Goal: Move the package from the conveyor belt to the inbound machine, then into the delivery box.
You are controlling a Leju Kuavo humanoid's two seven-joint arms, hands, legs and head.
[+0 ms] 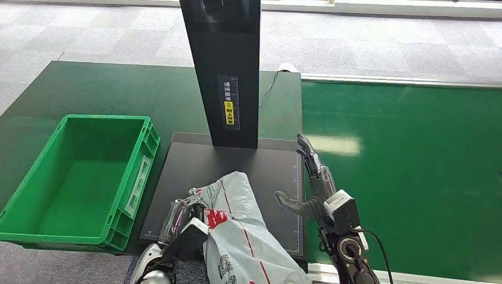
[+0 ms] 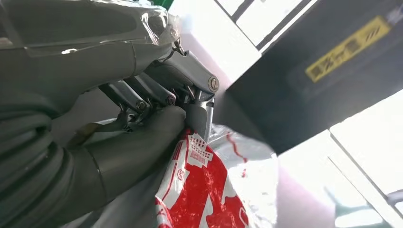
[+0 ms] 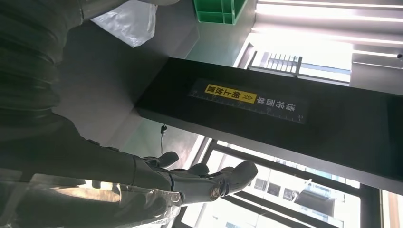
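— Over the inbound machine [image 1: 237, 171], where are you standing?
— You're gripping the one package [image 1: 243, 231] in your left hand [image 1: 183, 222], and it's lying on the scanner plate. Your right hand [image 1: 311, 183] is hovering beside it, fingers spread, holding nothing.
— What's coming next?
— You're likely lifting it leftward into the single delivery box [image 1: 89, 177].

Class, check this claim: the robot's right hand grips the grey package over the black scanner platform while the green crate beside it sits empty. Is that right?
Not quite. In the head view the left hand grips the package; the right hand is open beside it. The platform and empty crate are as stated.
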